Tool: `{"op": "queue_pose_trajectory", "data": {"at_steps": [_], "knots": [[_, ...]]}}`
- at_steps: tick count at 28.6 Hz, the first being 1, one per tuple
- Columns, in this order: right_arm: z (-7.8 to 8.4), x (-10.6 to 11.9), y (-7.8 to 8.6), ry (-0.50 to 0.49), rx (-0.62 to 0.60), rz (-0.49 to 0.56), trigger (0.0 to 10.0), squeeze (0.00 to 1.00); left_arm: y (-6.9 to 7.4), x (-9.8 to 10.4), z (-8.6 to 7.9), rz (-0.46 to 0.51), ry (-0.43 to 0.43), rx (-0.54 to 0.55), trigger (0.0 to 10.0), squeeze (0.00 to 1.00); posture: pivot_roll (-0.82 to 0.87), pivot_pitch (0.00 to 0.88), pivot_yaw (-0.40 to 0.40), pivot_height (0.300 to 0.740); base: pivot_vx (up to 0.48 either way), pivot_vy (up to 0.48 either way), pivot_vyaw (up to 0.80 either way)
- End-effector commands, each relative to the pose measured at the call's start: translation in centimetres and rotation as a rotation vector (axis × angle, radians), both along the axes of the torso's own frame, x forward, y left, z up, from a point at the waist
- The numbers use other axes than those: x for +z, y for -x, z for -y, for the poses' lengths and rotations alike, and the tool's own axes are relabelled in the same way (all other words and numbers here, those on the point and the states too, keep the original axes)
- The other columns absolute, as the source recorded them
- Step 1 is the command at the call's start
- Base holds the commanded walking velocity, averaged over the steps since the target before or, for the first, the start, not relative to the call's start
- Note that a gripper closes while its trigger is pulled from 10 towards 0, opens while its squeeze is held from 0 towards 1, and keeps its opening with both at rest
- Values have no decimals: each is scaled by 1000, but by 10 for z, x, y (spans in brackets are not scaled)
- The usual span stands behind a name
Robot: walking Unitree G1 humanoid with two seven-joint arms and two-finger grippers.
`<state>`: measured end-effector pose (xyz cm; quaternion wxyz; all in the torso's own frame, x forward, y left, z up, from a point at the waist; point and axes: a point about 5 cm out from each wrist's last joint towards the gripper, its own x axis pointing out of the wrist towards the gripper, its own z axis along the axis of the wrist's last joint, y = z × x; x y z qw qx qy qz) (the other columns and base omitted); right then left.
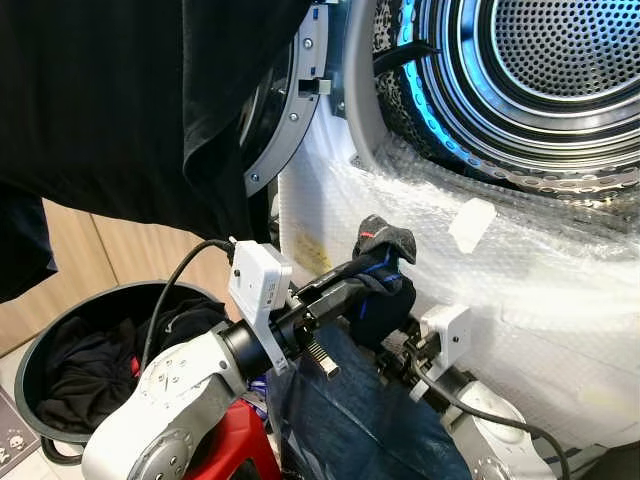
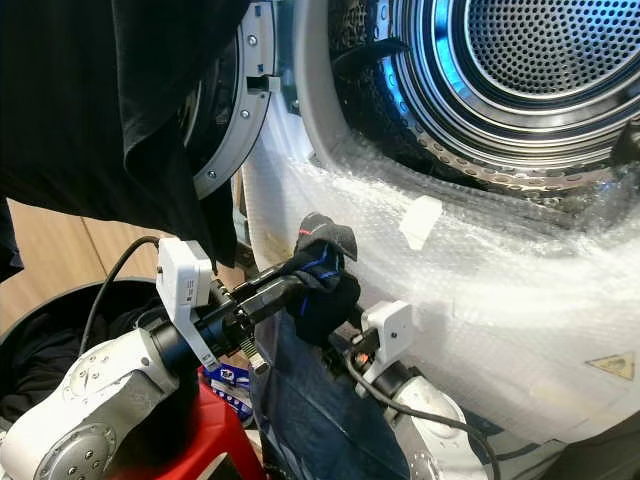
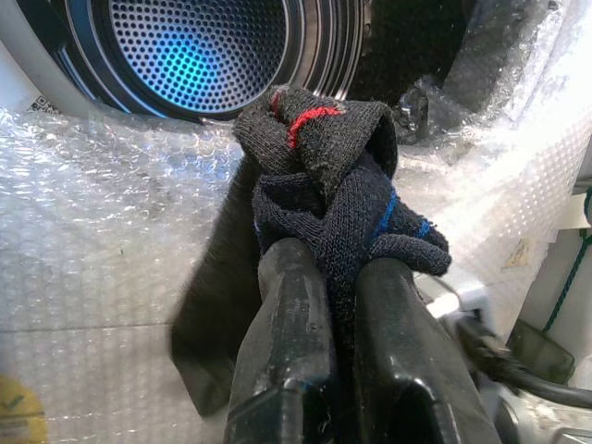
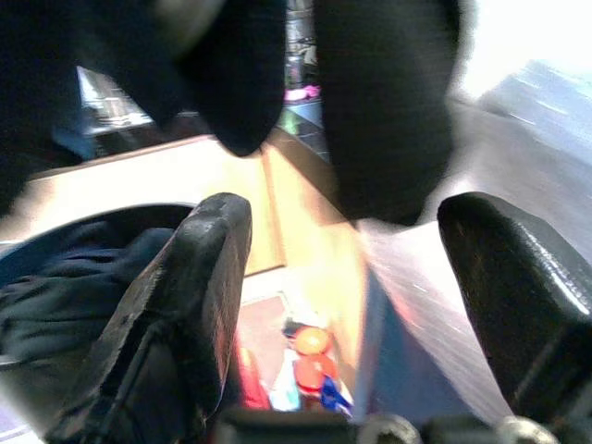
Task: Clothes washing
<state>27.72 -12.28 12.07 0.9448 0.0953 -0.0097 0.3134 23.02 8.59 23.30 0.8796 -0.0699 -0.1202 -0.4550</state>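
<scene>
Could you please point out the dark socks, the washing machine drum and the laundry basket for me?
dark socks (image 3: 342, 185), left wrist view, on the knit bundle above the fingers.
washing machine drum (image 1: 560, 45), left eye view, on the perforated back wall.
laundry basket (image 1: 30, 350), left eye view, on its dark rim.

Head stereo pair looking down, close to washer drum (image 1: 560, 70), wrist cameras along fingers

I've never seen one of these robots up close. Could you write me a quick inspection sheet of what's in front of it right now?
Surface: washer front wrapped in bubble wrap.
Job's things: dark socks clamped by the left gripper; drum open, lit blue; black garment hanging at the door; denim draped below.
Clutter: basket holding dark clothes; red object beneath the arm.
Grippers: left gripper shut on socks; right gripper open, holding nothing.
Cables: black cable on left arm.
Surroundings: wooden panel behind the basket.
</scene>
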Motion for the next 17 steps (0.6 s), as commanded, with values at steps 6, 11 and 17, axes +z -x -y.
{"op": "queue_pose_trajectory", "data": {"at_steps": [6,11,17], "knots": [[19,-5,-6,30,-106,-9,10000,0,-1,4,1,14,-1,-12,0,0,44,0,-73,740,0,0,0],[19,-6,-5,-14,-109,-21,10000,0,-1,3,1,8,0,-15,0,0,44,0,-72,740,0,0,0],[8,6,2,-111,20,0,10000,0,-1,2,1,7,-4,-17,0,0,48,0,-72,740,0,0,0]]}}
